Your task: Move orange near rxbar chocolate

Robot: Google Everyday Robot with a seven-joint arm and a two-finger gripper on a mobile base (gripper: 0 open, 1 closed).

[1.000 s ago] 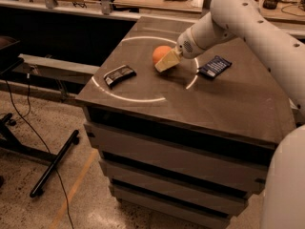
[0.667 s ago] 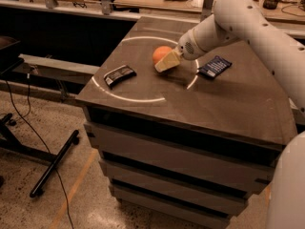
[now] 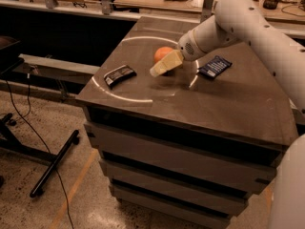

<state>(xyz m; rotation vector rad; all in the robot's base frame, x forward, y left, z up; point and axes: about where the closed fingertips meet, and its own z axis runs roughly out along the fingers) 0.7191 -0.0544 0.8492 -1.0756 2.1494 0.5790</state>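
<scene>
- gripper (image 3: 161,64) sits over the middle of the bench (image 3: 228,106), reaching in from the right on the white arm (image 3: 248,20)
- orange (image 3: 163,54) is at mid-bench, slightly to the far side, and sits just behind the near finger, not held
- fingers (image 3: 165,66): one pale finger stands in front of the near side of the orange, clear of it; the other is hidden behind the fruit. Judged wide open, with no hold on the orange
- I cannot tell whether the orange rests on the bench or is just clear of it; a dark shadow lies directly beneath
- a hold from the side would suit because the fruit is round and would roll if pushed; pinching it across the middle would keep it captive for a carry
- rxbar chocolate (image 3: 119,75) lies flat to the left and a little nearer, apart from the orange, with bare bench between them
- dark blue packet (image 3: 215,67) lies to the right, just beyond the wrist; not the target
- judgement: any carry would go left and near, away from the blue packet; the task is not yet done
- risk: setting the orange down too hard beside the bar lets it roll off the left edge
</scene>
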